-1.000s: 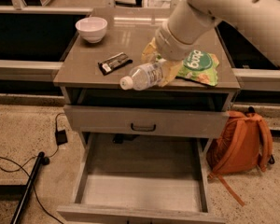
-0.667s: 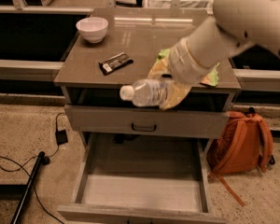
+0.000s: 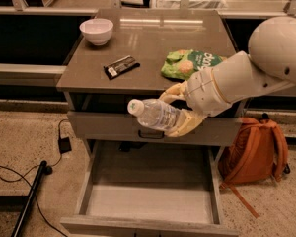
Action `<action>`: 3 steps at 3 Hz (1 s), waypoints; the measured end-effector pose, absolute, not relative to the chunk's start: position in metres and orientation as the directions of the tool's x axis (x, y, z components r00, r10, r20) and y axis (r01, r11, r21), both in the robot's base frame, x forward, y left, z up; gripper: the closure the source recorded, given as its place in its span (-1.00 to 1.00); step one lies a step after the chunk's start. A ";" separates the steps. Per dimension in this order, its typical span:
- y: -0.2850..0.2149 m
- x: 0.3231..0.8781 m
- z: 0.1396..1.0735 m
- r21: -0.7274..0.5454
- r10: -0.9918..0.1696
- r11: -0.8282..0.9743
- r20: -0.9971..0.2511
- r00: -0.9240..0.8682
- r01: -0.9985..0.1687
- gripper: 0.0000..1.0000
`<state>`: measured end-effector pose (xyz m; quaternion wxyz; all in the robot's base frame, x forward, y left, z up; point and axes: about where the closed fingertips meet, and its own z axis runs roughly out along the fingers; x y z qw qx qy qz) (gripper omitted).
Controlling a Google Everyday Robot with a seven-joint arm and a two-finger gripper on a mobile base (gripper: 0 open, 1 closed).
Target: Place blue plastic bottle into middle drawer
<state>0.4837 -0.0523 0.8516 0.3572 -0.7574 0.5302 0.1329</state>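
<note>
Clamping the small clear white-capped plastic bottle mid-body, centre frame, the cream gripper holds something likely light, crushable, slippery.

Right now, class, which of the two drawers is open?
The middle drawer, pulled out with its floor showing; the handled drawer above is shut. The gripper holds the blue plastic bottle before that shut front.

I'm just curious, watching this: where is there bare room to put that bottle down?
The floor of the open middle drawer is bare wall to wall; the gripper, shut on the blue plastic bottle, hangs above it. On the cabinet top, a free stretch lies between white bowl and green bag. Its front edge is crowded by dark wrapper and bag.
</note>
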 end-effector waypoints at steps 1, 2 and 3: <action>-0.053 0.487 0.843 -0.384 -0.693 -0.176 -0.605 0.392 -0.906 1.00; -0.048 0.481 0.801 -0.349 -0.615 -0.125 -0.708 0.348 -0.929 1.00; -0.075 0.468 0.707 -0.262 -0.501 0.085 -0.845 0.186 -0.961 1.00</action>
